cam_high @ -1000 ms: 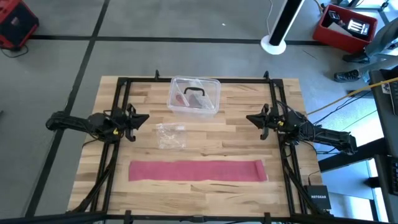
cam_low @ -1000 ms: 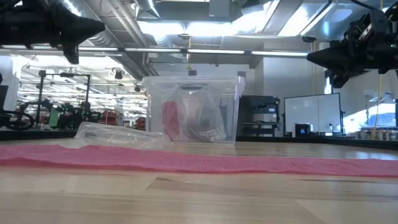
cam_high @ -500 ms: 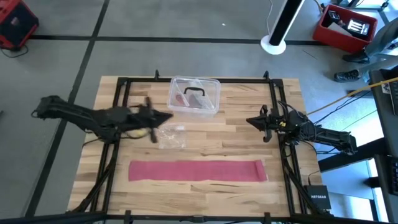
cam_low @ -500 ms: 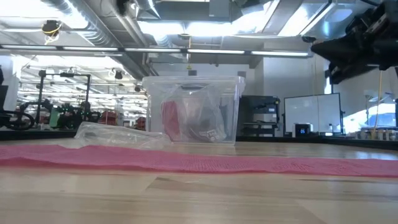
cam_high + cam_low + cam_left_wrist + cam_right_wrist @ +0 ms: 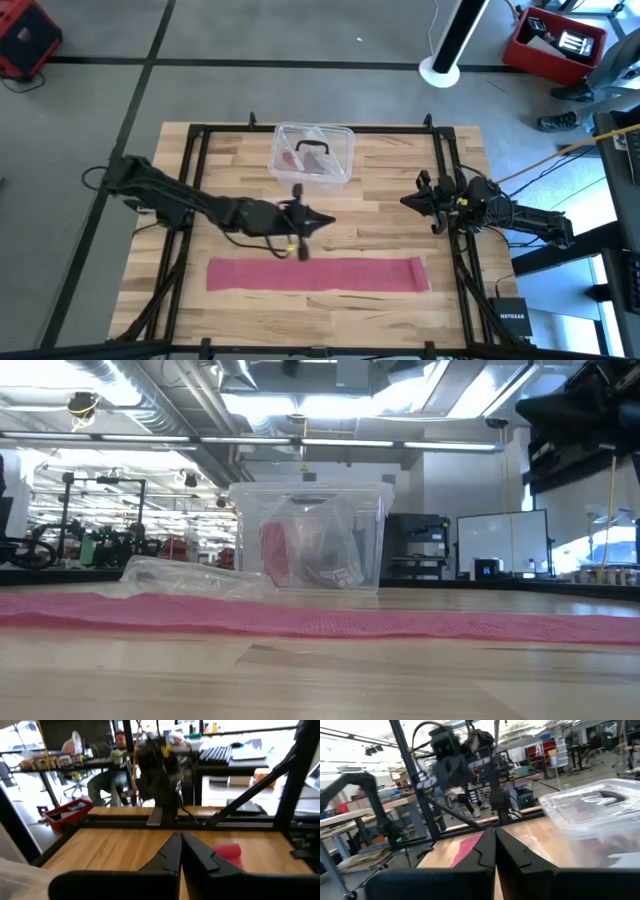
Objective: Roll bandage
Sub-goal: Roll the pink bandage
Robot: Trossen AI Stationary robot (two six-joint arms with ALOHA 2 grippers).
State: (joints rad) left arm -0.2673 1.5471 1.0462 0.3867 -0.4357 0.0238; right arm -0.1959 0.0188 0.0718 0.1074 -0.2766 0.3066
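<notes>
High view, contents of the light wooden slatted table (image 5: pixel 380 195), framed by black rails:

Item 1. A long, flat pink-red fabric bandage (image 5: pixel 316 274) is laid out lengthwise along the near half of the table, unrolled, untouched by either gripper. In the low view it is seen as a thin pink band (image 5: pixel 330 620) across the tabletop.

Item 2. A clear plastic lidded box (image 5: pixel 313 154) is placed at the far middle of the table, with reddish and dark contents visible inside; it is seen upright behind the bandage in the low view (image 5: pixel 310 538).

Item 3. A crumpled clear plastic wrapper (image 5: pixel 190 577) is found beside the box in the low view, between box and bandage.

Item 4. The left gripper (image 5: pixel 318 222) is extended over the table's centre, just beyond the bandage's far edge, above the surface. Its fingers (image 5: pixel 172 851) are shown pressed together in the left wrist view.

Item 5. The right gripper (image 5: pixel 412 201) is held at the table's right side, well apart from the bandage. Its fingers (image 5: pixel 487 847) are closed against each other, nothing between them.
</notes>
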